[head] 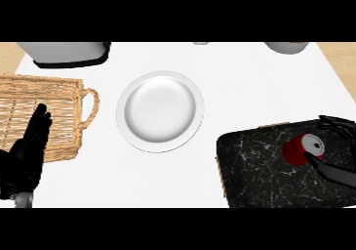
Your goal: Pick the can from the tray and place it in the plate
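Over the black tray, the right hand is open beside the red can with its silver top. Left hand rests flat, fingers straight.

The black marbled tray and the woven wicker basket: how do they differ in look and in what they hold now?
The black marbled tray is dark, flat and veined with white; the woven wicker basket is tan, slatted and has a looped handle. The tray lies at the right and carries the red can, with the right hand open beside it; the basket sits at the left, partly behind the open, resting left hand. Both lie on the white counter, flanking the white round plate.
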